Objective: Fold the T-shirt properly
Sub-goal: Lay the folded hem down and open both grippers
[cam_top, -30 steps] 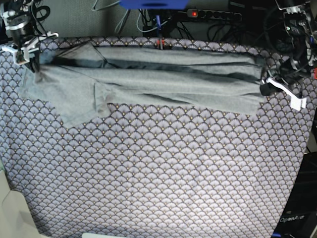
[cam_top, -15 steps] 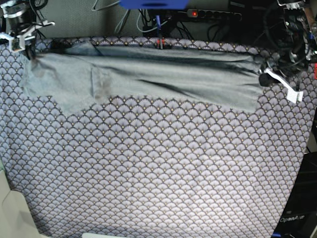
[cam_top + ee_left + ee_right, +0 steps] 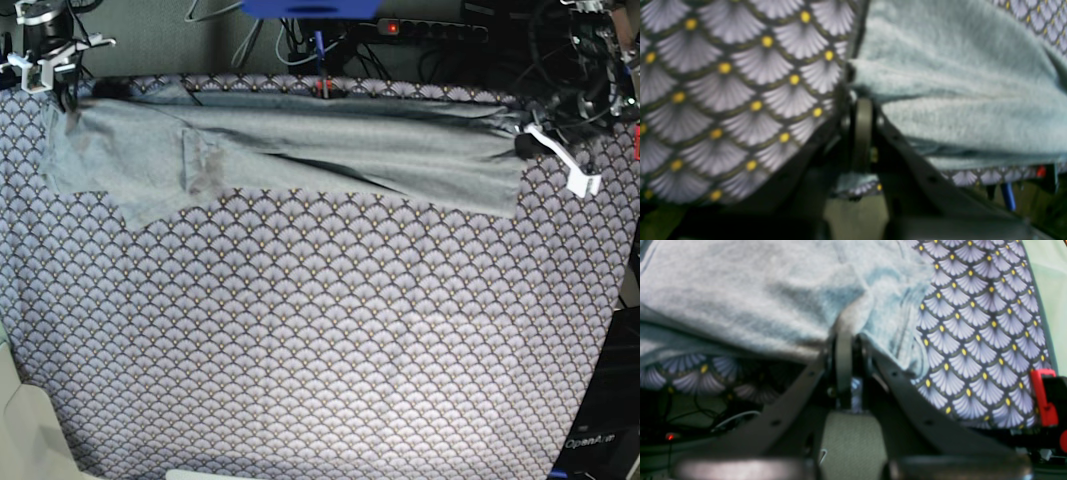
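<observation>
Left gripper (image 3: pixel 524 143): at the upper right of the base view, jaws clamped tight on one end of the T-shirt (image 3: pixel 290 150). In the left wrist view the gripper (image 3: pixel 863 100) pinches a bunched fold of grey knit at the centre of the frame; the cloth runs off to the upper right.

Right gripper (image 3: pixel 68 95): at the upper left of the base view, likewise closed on the opposite end of the garment. In the right wrist view the gripper (image 3: pixel 844 328) nips a gathered edge at the frame's centre, the fabric spreading to the upper left.

T-shirt: stretched as a long band across the top of the base view, between the two grippers. Its left portion is broader and hangs lower, with a ragged lower edge; a dark crease runs along the middle. The right end stays wide and hangs below the grip.

Tablecloth (image 3: pixel 320 340): fan-scale pattern, filling the lower frame beneath the shirt.
</observation>
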Available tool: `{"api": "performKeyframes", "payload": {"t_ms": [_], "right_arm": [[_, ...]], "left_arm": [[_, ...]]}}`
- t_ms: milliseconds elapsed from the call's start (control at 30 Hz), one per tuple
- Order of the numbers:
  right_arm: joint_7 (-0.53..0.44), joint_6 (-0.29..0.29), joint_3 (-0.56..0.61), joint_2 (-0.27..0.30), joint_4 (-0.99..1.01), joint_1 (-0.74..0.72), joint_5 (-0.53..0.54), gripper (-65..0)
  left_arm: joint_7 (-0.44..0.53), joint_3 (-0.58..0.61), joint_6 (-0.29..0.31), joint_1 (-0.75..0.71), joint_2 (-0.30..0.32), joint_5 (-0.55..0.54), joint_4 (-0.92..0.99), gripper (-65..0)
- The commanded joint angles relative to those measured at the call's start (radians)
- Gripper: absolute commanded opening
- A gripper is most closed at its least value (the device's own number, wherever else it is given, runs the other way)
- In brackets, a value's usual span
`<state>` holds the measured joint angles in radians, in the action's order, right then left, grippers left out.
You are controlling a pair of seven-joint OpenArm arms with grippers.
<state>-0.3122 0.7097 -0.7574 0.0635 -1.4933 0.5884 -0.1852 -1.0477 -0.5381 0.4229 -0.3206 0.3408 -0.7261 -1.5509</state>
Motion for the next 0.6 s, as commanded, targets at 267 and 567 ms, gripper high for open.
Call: {"api": "performKeyframes", "payload": {"t_ms": [267,567], "right_arm": [[-0.023,-0.012,-0.012,0.009,-0.013,0.003,0.017,-51.6],[-0.023,-0.012,-0.073,0.016,-0.016,0.008,0.016,-43.7]], "left_arm": [[0.014,-0.014,0.004,-0.005,0.014,-0.016,-0.023,-39.8],[0.008,-0.015,0.004,0.001,0.016,-0.02,-0.024,-41.6]]}}
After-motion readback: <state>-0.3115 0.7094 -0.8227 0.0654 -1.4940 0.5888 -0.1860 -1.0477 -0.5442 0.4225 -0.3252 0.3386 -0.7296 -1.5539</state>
